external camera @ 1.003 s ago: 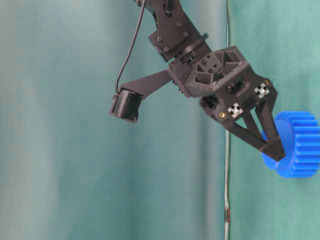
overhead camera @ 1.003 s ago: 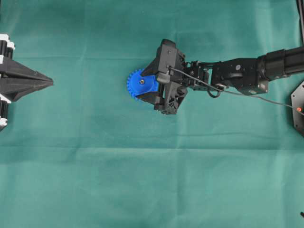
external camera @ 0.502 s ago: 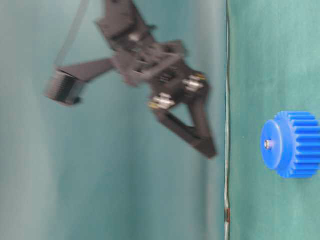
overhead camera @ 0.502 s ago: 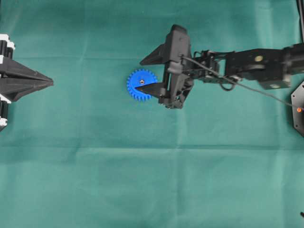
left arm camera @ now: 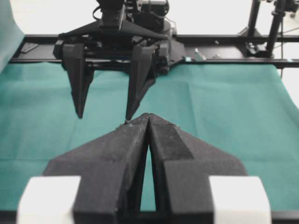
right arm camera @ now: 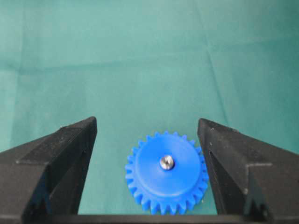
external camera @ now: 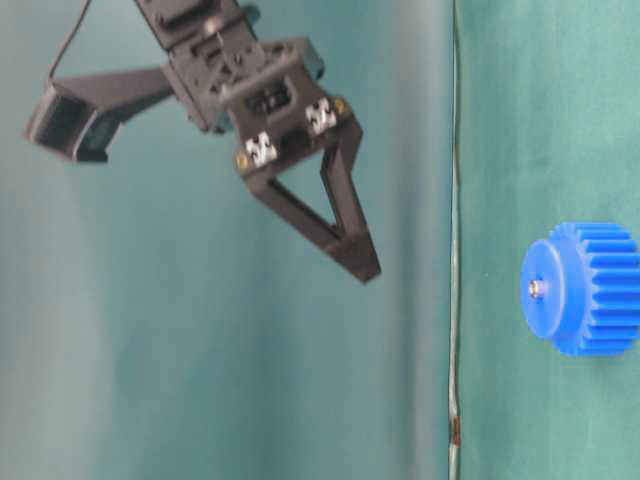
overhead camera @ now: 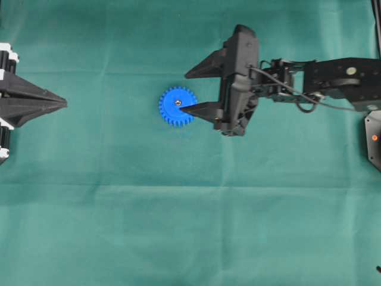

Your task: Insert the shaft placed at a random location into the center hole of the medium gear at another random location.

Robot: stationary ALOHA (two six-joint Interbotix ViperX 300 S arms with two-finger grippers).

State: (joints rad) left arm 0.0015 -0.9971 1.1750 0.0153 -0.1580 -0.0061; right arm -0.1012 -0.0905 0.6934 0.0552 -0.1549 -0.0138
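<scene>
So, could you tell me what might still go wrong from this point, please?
The shaft stands proud of the medium gear, so it may not be fully seated in the center hole. In the overhead view a finger of the open right gripper overlaps the gear's rim; a dip while withdrawing could nudge the loose gear on the cloth.

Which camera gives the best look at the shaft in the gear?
The right wrist view: the shaft sits close and sharp in the gear's center hole, between the open right fingers. The overhead view shows it as a speck. The table-level view shows it from the side, small. The left wrist view shows none of it.
</scene>
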